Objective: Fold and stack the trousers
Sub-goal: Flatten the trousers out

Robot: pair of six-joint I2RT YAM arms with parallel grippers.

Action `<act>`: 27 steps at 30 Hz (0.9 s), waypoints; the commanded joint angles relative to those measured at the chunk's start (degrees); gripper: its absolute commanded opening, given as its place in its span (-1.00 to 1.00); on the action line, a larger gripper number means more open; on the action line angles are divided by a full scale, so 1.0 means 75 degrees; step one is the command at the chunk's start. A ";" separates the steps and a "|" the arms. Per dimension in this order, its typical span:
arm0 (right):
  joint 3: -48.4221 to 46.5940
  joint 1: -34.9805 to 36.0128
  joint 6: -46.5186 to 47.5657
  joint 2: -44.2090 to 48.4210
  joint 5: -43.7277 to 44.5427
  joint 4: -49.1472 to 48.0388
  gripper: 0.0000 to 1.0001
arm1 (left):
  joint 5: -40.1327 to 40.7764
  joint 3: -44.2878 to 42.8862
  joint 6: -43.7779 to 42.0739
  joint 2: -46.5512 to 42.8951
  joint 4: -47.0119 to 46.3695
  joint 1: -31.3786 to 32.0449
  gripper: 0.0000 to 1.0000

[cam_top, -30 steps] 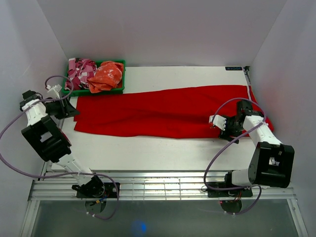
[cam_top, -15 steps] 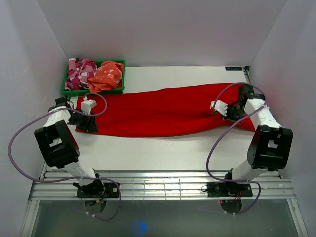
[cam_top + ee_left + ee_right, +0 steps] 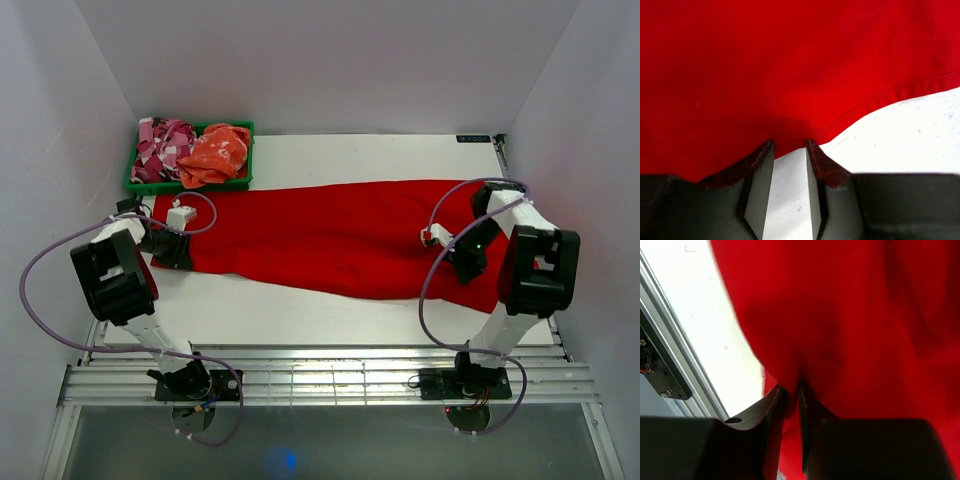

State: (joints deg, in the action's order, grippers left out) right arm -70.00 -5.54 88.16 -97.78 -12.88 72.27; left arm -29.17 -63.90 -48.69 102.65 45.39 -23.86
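The red trousers [image 3: 330,240] lie spread across the table, slanting down toward the near right. My left gripper [image 3: 176,247] sits at their left end. In the left wrist view its jaws [image 3: 789,144] stand apart with bare table between them, and the tips touch the hem of the trousers [image 3: 790,65]. My right gripper [image 3: 464,260] is over the right end near the front. In the right wrist view its jaws [image 3: 791,387] stand close together with a fold of the trousers [image 3: 850,315] pinched between them.
A green bin [image 3: 190,184] at the back left holds a pink-and-white garment [image 3: 160,145] and an orange one [image 3: 218,152]. White walls close in on both sides. Bare table [image 3: 300,310] runs to the metal rail [image 3: 320,375] at the front.
My left arm came down at the trousers' left end. My right gripper closed on the cloth and drew the right end toward the near edge.
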 commanded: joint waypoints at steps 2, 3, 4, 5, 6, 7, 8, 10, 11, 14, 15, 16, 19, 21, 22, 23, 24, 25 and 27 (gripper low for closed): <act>-0.0838 0.0024 -0.0750 -0.1130 -0.0578 0.0360 -0.40 | 0.0818 0.0199 -0.0493 0.0411 -0.0298 0.0040 -0.38; -0.0967 0.0024 -0.0902 -0.1154 -0.0637 0.0360 -0.17 | 0.0900 0.0211 -0.0574 0.0434 -0.0251 0.0029 -0.49; -0.1165 0.0012 -0.0961 -0.1050 -0.0661 0.0372 -0.07 | 0.1040 0.0281 -0.0621 0.0434 -0.0216 0.0040 -0.72; -0.1237 0.0001 -0.0996 -0.0956 -0.0661 0.0360 0.01 | 0.1099 0.0328 -0.0657 0.0399 -0.0192 0.0040 -0.83; -0.1284 -0.0023 -0.1043 -0.0816 -0.0638 0.0360 0.12 | 0.1135 0.0375 -0.0703 0.0330 -0.0122 0.0017 -0.94; -0.1342 -0.0104 -0.1044 -0.0513 -0.0591 0.0360 0.16 | 0.1089 0.0445 -0.0785 0.0236 -0.0064 -0.0041 -1.00; -0.1366 -0.0175 -0.1055 -0.0359 -0.0486 0.0360 0.18 | 0.1030 0.0446 -0.0809 0.0003 0.0018 -0.0088 -1.00; -0.1413 -0.0420 -0.1021 0.0085 -0.0392 0.0348 0.21 | 0.0913 0.0422 -0.0914 -0.0244 0.0486 -0.0158 -1.00; -0.1494 -0.0526 -0.1020 0.0192 -0.0322 0.0348 0.24 | 0.0785 0.0353 -0.0984 -0.0477 0.0685 -0.0194 -1.00; -0.1600 -0.0983 -0.1020 0.0451 -0.0146 0.0337 0.29 | 0.0713 0.0387 -0.1218 -0.1016 0.1563 -0.0358 -1.00; -0.1577 -0.1204 -0.1020 0.0486 -0.0087 0.0337 0.28 | 0.0760 0.0445 -0.1277 -0.1181 0.1682 -0.0439 -1.00; -0.1554 -0.1323 -0.1043 0.0463 0.0006 0.0325 0.27 | 0.0807 0.0504 -0.1348 -0.1322 0.1799 -0.0498 -1.00; -0.1367 -0.1663 -0.1137 0.0300 0.0240 0.0279 0.17 | 0.1087 0.0750 -0.1699 -0.1791 0.2233 -0.0720 -1.00; -0.1157 -0.1885 -0.1313 0.0205 0.0311 0.0045 0.06 | 0.1310 0.0832 -0.1910 -0.1967 0.2351 -0.0908 -1.00; -0.1039 -0.1933 -0.1371 0.0112 0.0405 -0.0072 0.04 | 0.1311 0.0821 -0.1969 -0.1980 0.2351 -0.1118 -1.00; -0.0911 -0.1956 -0.1488 0.0065 0.0452 -0.0364 0.01 | 0.1288 0.0786 -0.2016 -0.1968 0.2374 -0.1201 -1.00; -0.0677 -0.1980 -0.1535 -0.0005 0.0487 -0.0482 0.00 | 0.1137 0.0658 -0.2005 -0.1922 0.2351 -0.1295 -0.89; -0.0594 -0.1980 -0.1606 -0.0041 0.0487 -0.0623 -0.01 | 0.0996 0.0575 -0.1993 -0.1898 0.2351 -0.1307 -0.67; -0.0581 -0.1980 -0.1816 -0.0216 0.0359 -0.0753 -0.02 | 0.0471 0.0388 -0.1981 -0.1874 0.2316 -0.1284 -0.30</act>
State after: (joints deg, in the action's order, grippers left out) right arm -75.05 -20.38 77.36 -97.91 -10.02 68.99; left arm -20.88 -58.26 -61.89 89.78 61.78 -33.43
